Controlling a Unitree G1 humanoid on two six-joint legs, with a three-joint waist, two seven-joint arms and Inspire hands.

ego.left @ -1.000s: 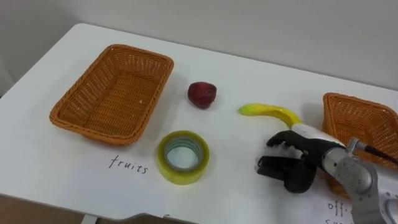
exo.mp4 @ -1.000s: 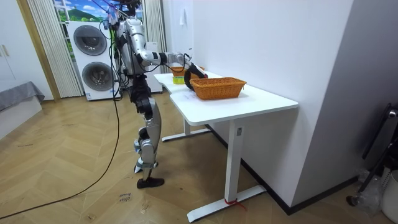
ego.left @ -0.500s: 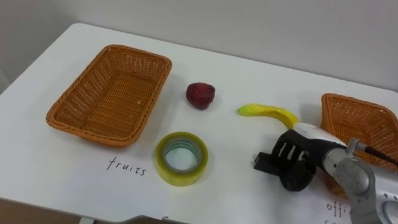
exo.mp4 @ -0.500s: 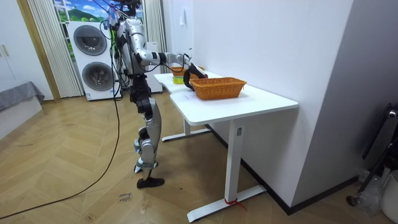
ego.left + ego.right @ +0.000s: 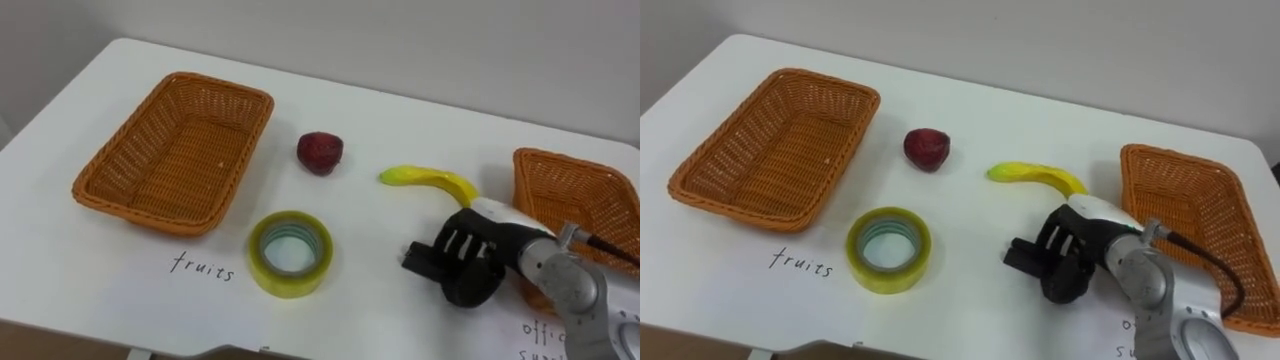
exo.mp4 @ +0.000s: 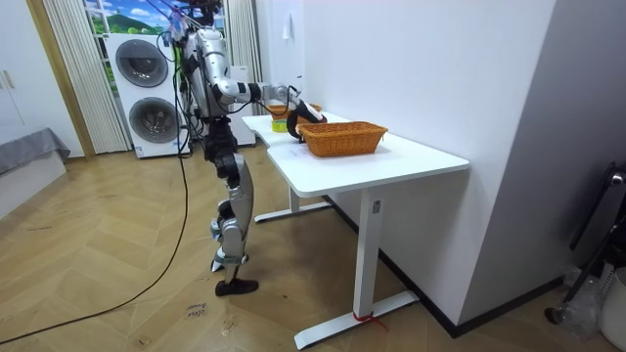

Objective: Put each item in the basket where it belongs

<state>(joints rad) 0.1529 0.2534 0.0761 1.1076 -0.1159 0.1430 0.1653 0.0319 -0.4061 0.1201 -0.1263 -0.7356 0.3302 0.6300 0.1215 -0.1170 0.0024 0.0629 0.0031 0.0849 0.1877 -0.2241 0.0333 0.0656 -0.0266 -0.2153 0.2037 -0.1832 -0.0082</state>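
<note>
My right hand [image 5: 468, 266] lies low over the white table [image 5: 400, 120], just in front of the yellow banana [image 5: 430, 180]. Its fingers reach left toward the yellow tape roll [image 5: 290, 252] and hold a small black object. A dark red fruit [image 5: 320, 152] rests between the banana and the wicker basket [image 5: 170, 150] at the left, whose label "fruits" [image 5: 207, 267] is written in front of it. A second wicker basket [image 5: 570, 195] stands at the right, behind my right wrist. Both baskets look bare inside.
The table's front edge runs close below the tape roll and the hand. In the room view I stand at the far end of the table [image 6: 391, 161], with two stacked washing machines [image 6: 147, 93] behind me and a wall along the table's far side.
The right hand has slid a little left toward the tape roll, and its spread fingers have drawn together. The fruit, tape and baskets have not moved.
</note>
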